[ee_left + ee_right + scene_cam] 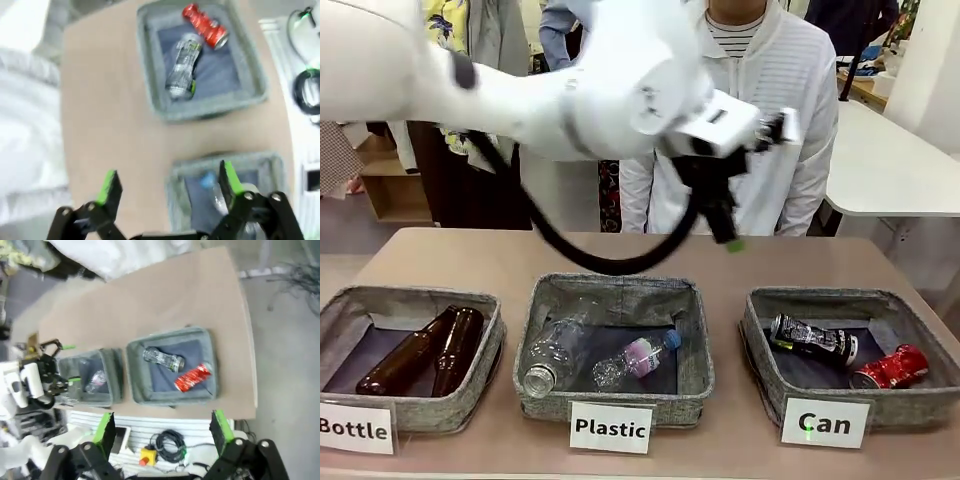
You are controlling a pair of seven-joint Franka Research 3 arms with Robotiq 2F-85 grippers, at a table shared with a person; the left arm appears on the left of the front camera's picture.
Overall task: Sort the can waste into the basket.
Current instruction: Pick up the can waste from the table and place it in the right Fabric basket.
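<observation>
Grey fabric square basket (760, 345) signed "Can" holds both items you are sorting: the crushed black can with silvery-white print (812, 338) and the crushed shiny red can (890, 368), lying beside each other. White signs on the two other grey baskets read "Plastic" (610, 427) and "Bottle" (355, 428). Your left gripper (167, 186) hangs above the table, fingers apart, empty. Your right gripper (163, 426) likewise stands open, holding nothing.
</observation>
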